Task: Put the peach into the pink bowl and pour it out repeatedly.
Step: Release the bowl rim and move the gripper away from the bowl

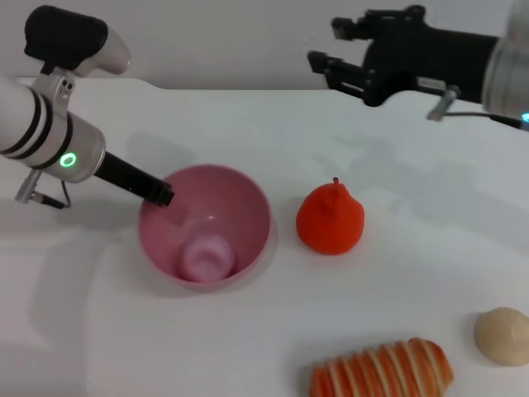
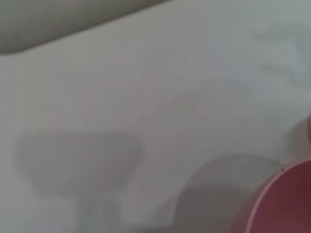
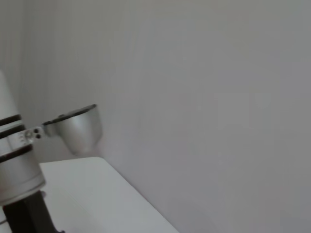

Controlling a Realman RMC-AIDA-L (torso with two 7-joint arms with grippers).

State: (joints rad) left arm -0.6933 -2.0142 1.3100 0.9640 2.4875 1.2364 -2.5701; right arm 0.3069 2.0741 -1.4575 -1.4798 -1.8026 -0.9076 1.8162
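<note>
White table [image 1: 248, 124] under a grey wall. Pink bowl [image 1: 240, 194] sits centre-left of the head view, peach [image 1: 204, 255] lying in its bottom. Left gripper [image 1: 159, 195] is at the bowl's left rim, clamped on it. Right gripper [image 1: 335, 51] hangs upper right, jaws apart, holding nothing. Orange-red pear [image 1: 331, 219] is just right of the bowl; striped bread [image 1: 382, 369] and beige ball [image 1: 502, 334] lie lower right.
</note>
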